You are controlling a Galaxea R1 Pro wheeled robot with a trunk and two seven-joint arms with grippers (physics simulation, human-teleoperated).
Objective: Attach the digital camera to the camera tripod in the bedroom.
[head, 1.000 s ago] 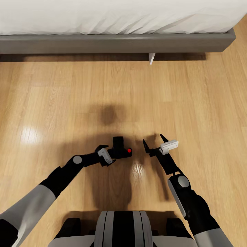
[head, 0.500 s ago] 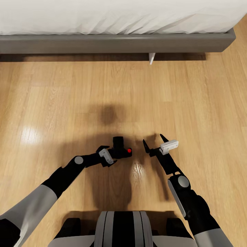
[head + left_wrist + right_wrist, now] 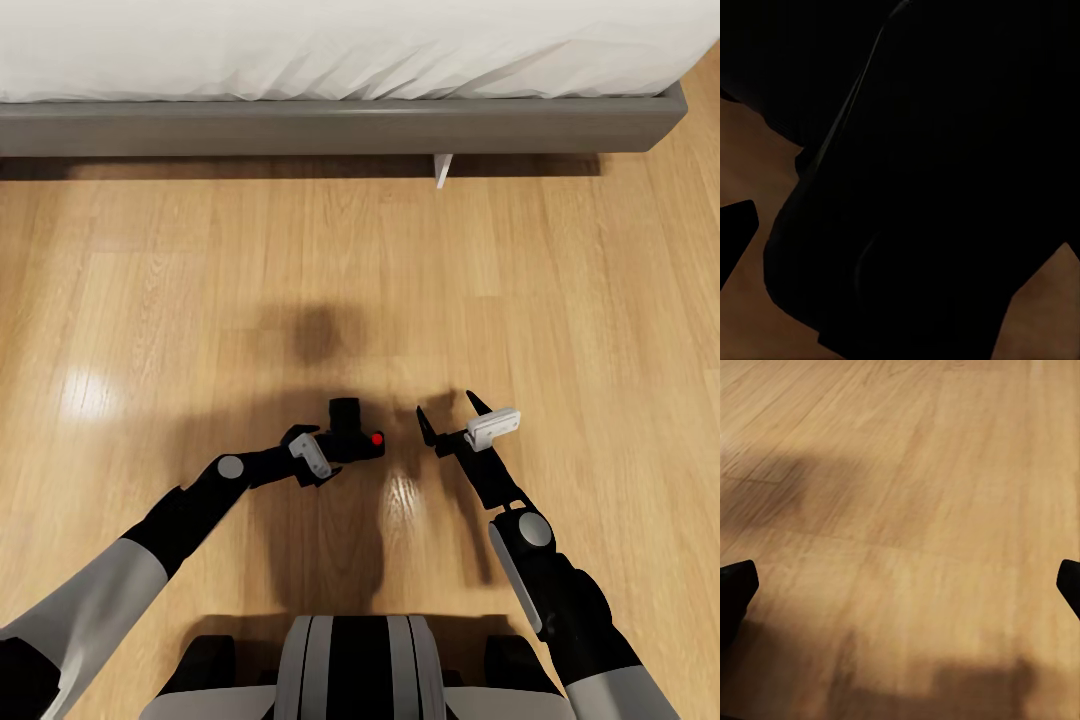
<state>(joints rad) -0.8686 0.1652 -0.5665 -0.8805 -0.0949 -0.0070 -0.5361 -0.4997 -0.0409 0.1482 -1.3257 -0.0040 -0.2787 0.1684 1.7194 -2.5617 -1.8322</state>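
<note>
The digital camera [image 3: 352,434], small and black with a red round button on top, rests on the wood floor in front of me, its lens barrel pointing toward the bed. My left gripper [image 3: 330,452] is open around the camera's left side. Close up in the left wrist view the camera [image 3: 922,187] is a dark mass. My right gripper [image 3: 452,414] stands open to the right of the camera, apart from it, with nothing between its fingers [image 3: 735,589]. The camera tripod is out of view.
The grey-framed bed [image 3: 340,122] with white bedding runs across the far side, one white leg [image 3: 441,168] under it. Light wood floor [image 3: 180,290] lies between me and the bed. My base [image 3: 350,665] shows at the near edge.
</note>
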